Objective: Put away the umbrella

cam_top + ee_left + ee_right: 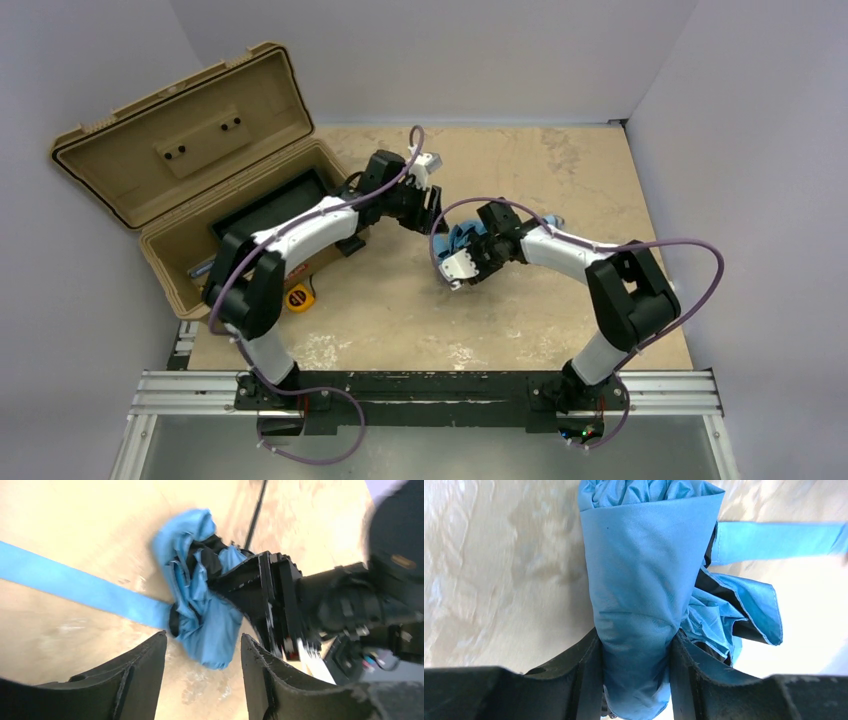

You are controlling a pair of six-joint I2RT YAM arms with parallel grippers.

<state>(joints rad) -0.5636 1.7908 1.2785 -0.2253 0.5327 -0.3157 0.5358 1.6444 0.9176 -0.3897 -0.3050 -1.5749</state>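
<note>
The umbrella (463, 238) is a folded sky-blue fabric bundle at mid-table. My right gripper (472, 243) is shut on it. In the right wrist view the bundle (639, 570) is squeezed between both fingers (586, 665), and a flat blue strap (774, 539) runs off to the right. My left gripper (432, 218) is open and empty just left of the bundle. In the left wrist view its fingers (150, 660) stand wide apart, with the bundle (200, 610) hanging just beyond the tips, not touching them. The strap (75, 587) lies across the table there. The umbrella's thin black shaft runs out of the bundle toward the top of that view.
A tan hard case (170, 250) stands open at the left, lid tipped back, with a black tray (270, 200) inside. A yellow tape measure (297, 297) lies on the table by the case's front corner. Grey walls enclose the tan tabletop (420, 320).
</note>
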